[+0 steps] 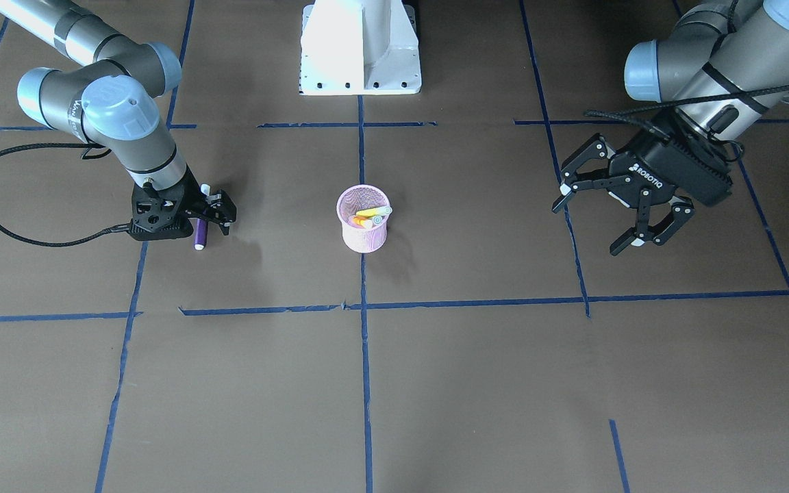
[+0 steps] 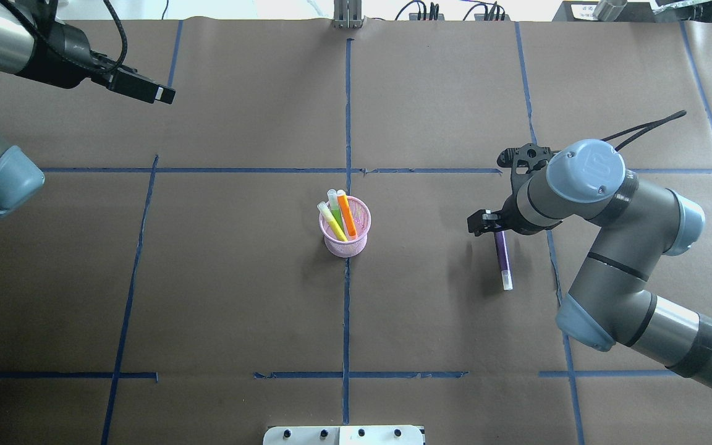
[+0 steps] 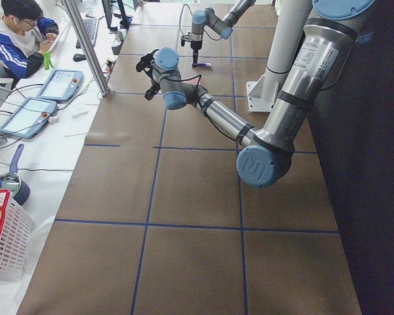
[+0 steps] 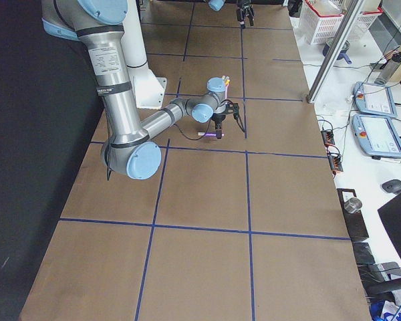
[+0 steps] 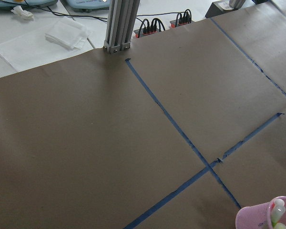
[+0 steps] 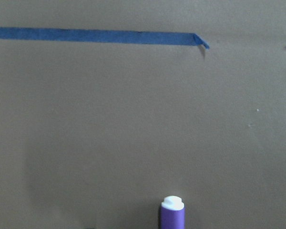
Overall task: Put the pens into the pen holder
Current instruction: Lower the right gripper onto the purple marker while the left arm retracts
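Round pink wire-mesh pen holder [image 2: 345, 246]; slim purple pen [image 2: 503, 259], pale cap.

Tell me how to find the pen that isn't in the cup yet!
Start at the pink mesh cup in the middle of the brown table, with three pens standing in it. Go to the robot's right gripper, which sits right over a purple pen lying on the table. It's the only purple one, and the only pen outside the cup.
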